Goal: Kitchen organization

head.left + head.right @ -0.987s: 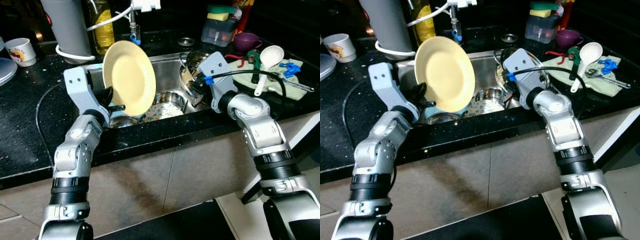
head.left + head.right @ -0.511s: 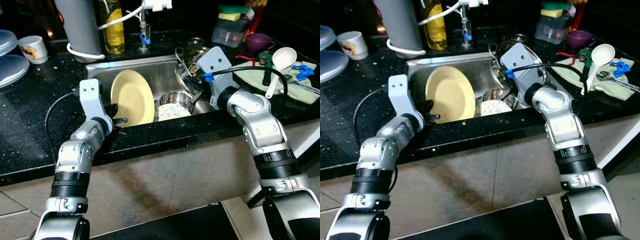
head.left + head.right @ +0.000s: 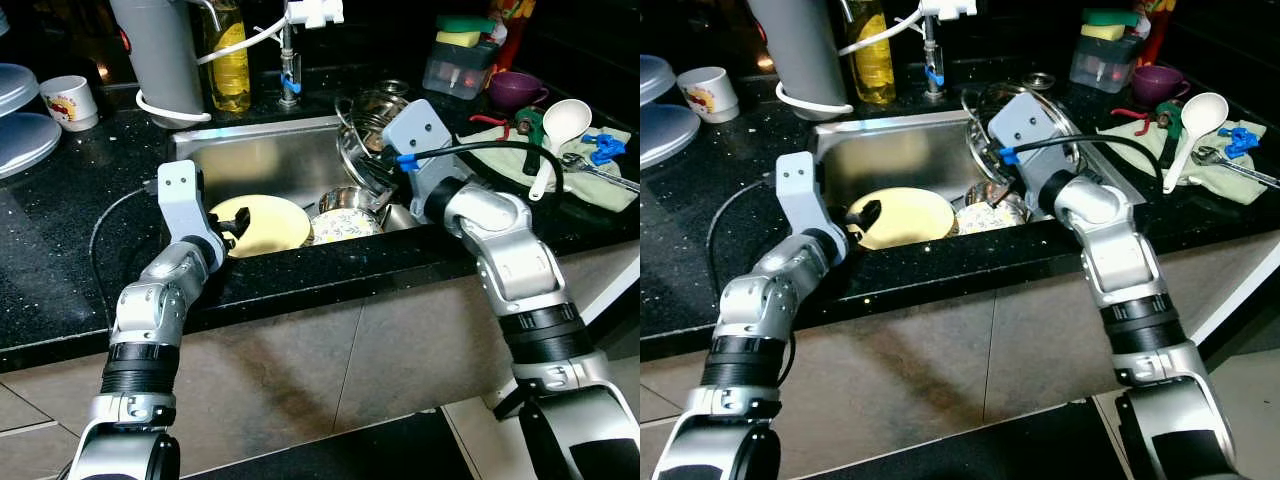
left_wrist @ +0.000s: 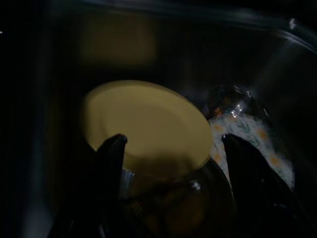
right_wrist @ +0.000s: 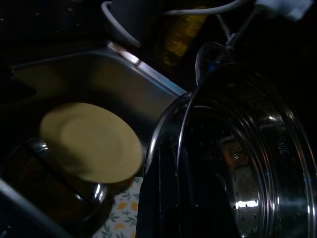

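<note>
Left gripper (image 4: pixel 171 163) sits low at the near-left corner of the steel sink (image 3: pixel 260 160), fingers spread apart and holding nothing; the yellow plate (image 3: pixel 262 222) lies nearly flat just beyond them, resting on a dark glass bowl (image 4: pixel 168 198). Right gripper (image 5: pixel 166 198) reaches into the sink's right side, its fingers set across the rim of a tilted perforated steel pot (image 5: pixel 247 163); whether they are pinching it cannot be told. A floral-patterned dish (image 3: pixel 345 225) lies between plate and pot. On the counter stand a white printed mug (image 3: pixel 70 102), its print too small to read, a yellow oil bottle (image 3: pixel 229 62) with no legible label, and a white ladle (image 3: pixel 560 125).
</note>
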You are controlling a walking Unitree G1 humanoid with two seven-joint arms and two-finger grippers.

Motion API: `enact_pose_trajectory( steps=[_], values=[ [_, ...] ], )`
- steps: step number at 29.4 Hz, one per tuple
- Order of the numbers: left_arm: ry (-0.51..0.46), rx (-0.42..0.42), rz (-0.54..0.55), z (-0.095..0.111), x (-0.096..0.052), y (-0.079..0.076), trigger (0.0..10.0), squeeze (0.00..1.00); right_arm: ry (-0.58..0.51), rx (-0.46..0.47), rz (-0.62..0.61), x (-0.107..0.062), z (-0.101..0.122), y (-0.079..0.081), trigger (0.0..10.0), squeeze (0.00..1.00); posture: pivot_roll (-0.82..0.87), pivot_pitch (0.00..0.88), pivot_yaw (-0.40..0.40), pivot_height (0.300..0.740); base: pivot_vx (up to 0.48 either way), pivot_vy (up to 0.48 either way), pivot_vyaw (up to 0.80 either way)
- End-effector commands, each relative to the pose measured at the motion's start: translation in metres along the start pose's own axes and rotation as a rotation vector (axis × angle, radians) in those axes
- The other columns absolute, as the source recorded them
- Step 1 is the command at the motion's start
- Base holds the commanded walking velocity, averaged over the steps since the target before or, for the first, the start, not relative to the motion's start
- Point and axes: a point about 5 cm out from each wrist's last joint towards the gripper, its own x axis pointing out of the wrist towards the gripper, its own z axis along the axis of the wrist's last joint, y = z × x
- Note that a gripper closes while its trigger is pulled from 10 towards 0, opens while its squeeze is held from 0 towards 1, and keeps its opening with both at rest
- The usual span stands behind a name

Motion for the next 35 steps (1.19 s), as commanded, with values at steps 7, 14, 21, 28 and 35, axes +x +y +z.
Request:
enact_pose_trajectory(
  steps=[7,14,21,28,35],
  values=[
    [-0.299,0.147,0.104,0.050,-0.020,-0.008,10.0,0.00,0.031,-0.009,0.041,0.028,-0.008,0.018,10.0,0.00,0.02,0.000,-0.040,0.740,0.000,0.000,0.00],
    [-0.445,0.330,0.224,0.075,-0.047,-0.009,10.0,0.00,0.085,0.023,0.060,0.054,-0.014,0.027,10.0,0.00,0.12,0.000,-0.099,0.740,0.000,0.000,0.00],
    [-0.486,0.446,0.290,0.081,-0.069,-0.011,10.0,0.00,0.200,-0.060,0.149,0.064,-0.025,0.041,10.0,0.00,0.19,0.000,-0.133,0.740,0.000,0.000,0.00],
    [-0.481,0.476,0.320,0.079,-0.083,-0.014,10.0,0.00,0.277,-0.111,0.211,0.073,-0.026,0.050,10.0,0.00,0.20,0.000,-0.142,0.740,0.000,0.000,0.00],
    [-0.454,0.466,0.317,0.078,-0.088,-0.019,10.0,0.00,0.331,-0.112,0.278,0.076,-0.029,0.058,10.0,0.00,0.19,0.011,-0.137,0.740,0.000,0.000,0.00]
  ],
)
